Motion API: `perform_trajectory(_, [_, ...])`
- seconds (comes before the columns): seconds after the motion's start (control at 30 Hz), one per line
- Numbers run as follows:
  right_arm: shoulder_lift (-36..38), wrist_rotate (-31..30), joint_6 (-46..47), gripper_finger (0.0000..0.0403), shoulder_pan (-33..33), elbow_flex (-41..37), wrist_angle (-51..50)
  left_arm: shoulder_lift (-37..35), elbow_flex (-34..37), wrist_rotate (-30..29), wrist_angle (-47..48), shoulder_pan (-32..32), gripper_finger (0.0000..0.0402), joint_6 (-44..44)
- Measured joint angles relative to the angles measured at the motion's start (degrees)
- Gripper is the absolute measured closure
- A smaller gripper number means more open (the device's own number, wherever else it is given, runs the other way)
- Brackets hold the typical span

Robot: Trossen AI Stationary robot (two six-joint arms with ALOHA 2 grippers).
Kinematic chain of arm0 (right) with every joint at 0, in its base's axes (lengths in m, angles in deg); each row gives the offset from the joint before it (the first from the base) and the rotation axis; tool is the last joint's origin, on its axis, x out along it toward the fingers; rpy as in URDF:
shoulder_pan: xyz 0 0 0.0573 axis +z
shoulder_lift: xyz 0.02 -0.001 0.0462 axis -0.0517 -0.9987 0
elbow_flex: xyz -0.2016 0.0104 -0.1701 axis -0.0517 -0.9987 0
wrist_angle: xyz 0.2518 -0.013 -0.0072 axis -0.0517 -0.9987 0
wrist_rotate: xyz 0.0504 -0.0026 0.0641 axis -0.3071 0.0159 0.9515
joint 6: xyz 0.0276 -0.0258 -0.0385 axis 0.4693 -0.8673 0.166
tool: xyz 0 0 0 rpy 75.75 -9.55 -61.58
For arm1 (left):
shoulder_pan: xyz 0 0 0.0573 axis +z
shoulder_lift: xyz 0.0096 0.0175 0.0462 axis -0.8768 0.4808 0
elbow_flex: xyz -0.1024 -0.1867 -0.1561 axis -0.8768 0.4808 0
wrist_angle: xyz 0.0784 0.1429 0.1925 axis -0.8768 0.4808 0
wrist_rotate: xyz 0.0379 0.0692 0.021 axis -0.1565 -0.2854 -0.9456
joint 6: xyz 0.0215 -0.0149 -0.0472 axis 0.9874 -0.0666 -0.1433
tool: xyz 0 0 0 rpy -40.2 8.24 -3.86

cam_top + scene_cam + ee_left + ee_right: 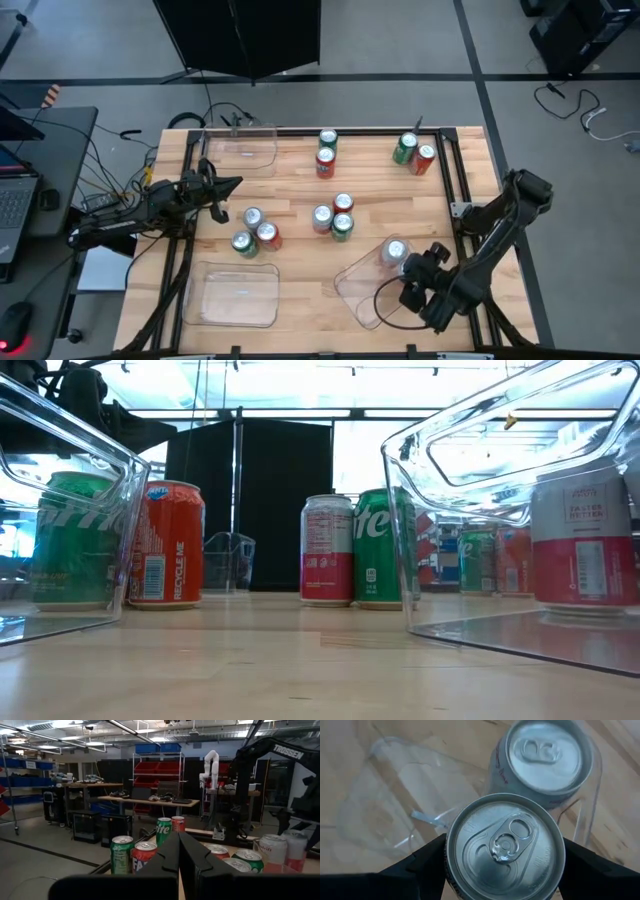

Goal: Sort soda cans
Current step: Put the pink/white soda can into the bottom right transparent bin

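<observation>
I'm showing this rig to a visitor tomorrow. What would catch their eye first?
Probably the right gripper, over the clear tray at the table's near right, clamped on a silver-topped can above another can already inside. Next, clusters of red, green and white cans mid-table, with the left gripper waiting nearby.

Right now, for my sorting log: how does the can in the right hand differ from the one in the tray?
The held can is clamped by the right hand; the tray can stands free inside the clear tray. The held can's side is hidden; the tray can's is white with red print. Both are upright, silver-topped, unopened.
</observation>
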Motion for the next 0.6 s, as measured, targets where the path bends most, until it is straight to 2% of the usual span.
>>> perform_trajectory(0.27, [-3.12, -0.62, 6.47, 0.0117, 0.07, 0.40, -0.76, 0.00, -0.02, 0.00, 0.11, 0.00, 0.0400, -0.61])
perform_trajectory(0.43, [-2.64, 1.90, 8.64, 0.0113, -0.03, 1.16, -2.70, -0.01, -0.02, 0.00, 0.19, 0.01, 0.0400, -1.07])
perform_trajectory(0.6, [-2.60, 8.10, 8.63, 0.0026, -0.83, 2.80, -8.11, 0.00, -0.02, 0.00, 0.13, 0.00, 0.0400, -1.23])
